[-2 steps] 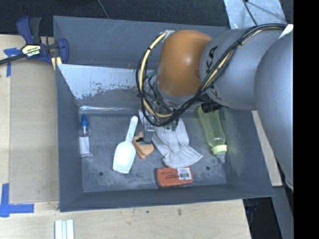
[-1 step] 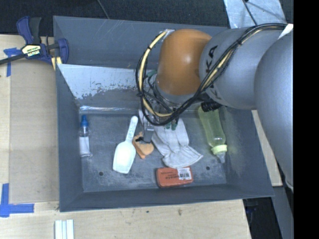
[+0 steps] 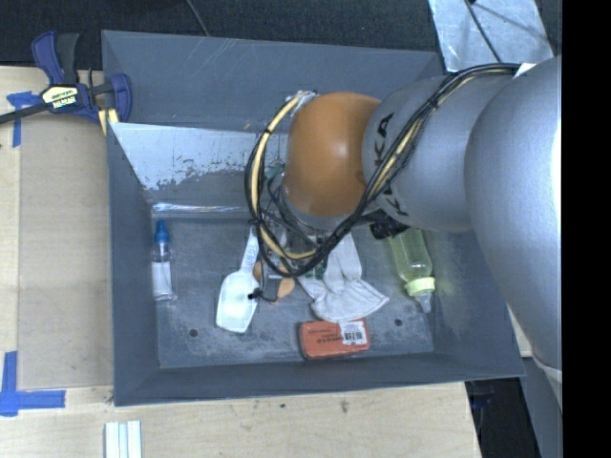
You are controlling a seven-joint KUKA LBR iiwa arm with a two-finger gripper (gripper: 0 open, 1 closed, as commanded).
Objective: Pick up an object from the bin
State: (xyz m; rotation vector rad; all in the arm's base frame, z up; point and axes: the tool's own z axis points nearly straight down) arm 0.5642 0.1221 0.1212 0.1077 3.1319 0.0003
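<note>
My gripper hangs low in the middle of the bin, mostly hidden under the arm's orange cover and cables. It is down among three things: a white plastic scoop-shaped piece just to its left, a small brown thing right beneath it, and a crumpled white cloth to its right. The view does not show anything held in it.
A reddish-brown block with a barcode label lies near the front wall. A yellow-green bottle lies at the right, partly under the arm. A small clear bottle with a blue cap lies at the left, and a clear plastic strip sits near the back.
</note>
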